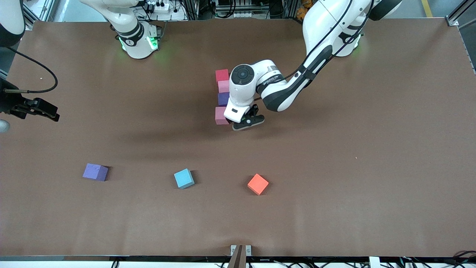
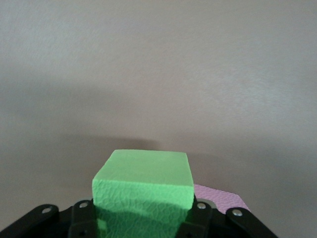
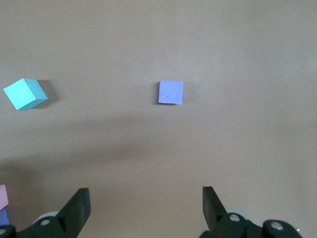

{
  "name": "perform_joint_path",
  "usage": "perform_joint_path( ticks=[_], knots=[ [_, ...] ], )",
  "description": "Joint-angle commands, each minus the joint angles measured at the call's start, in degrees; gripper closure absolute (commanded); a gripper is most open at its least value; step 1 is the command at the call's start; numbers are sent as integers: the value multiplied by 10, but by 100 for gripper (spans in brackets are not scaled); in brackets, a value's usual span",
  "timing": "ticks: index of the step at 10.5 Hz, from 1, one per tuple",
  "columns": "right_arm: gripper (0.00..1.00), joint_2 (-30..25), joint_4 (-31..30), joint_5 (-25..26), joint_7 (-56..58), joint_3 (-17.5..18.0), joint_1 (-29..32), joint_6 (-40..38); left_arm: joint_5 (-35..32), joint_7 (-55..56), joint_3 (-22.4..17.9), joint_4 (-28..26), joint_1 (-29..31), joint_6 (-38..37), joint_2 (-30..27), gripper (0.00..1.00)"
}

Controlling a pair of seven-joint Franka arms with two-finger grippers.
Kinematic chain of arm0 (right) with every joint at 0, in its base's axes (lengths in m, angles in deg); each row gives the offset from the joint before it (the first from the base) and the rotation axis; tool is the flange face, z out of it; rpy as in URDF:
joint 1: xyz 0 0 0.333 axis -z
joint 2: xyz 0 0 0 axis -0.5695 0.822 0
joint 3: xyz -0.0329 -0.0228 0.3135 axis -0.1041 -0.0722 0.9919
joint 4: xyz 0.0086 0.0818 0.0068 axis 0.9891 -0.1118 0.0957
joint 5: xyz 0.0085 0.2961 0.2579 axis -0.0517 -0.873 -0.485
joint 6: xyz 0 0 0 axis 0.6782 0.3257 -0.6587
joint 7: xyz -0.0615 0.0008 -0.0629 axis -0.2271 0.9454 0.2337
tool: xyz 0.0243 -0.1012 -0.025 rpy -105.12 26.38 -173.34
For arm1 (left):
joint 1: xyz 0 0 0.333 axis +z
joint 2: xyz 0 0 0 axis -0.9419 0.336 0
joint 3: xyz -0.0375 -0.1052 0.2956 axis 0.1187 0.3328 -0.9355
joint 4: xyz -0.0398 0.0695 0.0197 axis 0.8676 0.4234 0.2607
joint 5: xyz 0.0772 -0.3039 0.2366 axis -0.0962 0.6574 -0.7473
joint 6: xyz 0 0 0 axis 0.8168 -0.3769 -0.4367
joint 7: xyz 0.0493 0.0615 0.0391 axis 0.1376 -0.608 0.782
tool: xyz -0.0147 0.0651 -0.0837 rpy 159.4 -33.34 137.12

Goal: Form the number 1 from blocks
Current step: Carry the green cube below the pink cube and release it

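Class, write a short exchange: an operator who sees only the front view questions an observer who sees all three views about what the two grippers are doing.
Operator: The left gripper is low beside the column's nearest pink block, but its wrist hides the fingers. Is it holding anything?
Observer: Yes. The left wrist view shows it shut on a green block.
Operator: Where is that green block relative to the pink one?
Observer: Right beside it. I cannot tell whether they touch.
Operator: And the right gripper, waiting at the right arm's end of the table?
Observer: The right wrist view shows it open, with nothing between the fingers.
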Motion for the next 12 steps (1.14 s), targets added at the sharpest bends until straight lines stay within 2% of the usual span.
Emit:
perform_joint_path(
  ticks=[1, 2, 4, 6, 8, 12],
  knots=[
    [0, -1, 5, 2, -1, -6, -6, -8, 23, -86, -3, 38, -3, -41, 22, 100],
    [0, -1, 5, 2, -1, -6, -6, -8, 21, -86, -7, 73, -6, -42, 45, 100],
    [0, 0, 5, 2, -1, -6, -6, -8, 23, -80, -51, 139, -41, -42, 87, 100],
    [0, 0, 5, 2, -1, -6, -6, -8, 25, -75, -93, 155, -74, -36, 93, 100],
    [0, 0, 5, 2, -1, -6, -6, -8, 24, -75, -95, 181, -74, -32, 113, 100],
    [0, 0, 4, 2, -2, -6, -6, -8, 24, -73, -95, 190, -89, 10, 122, 100]
  ],
)
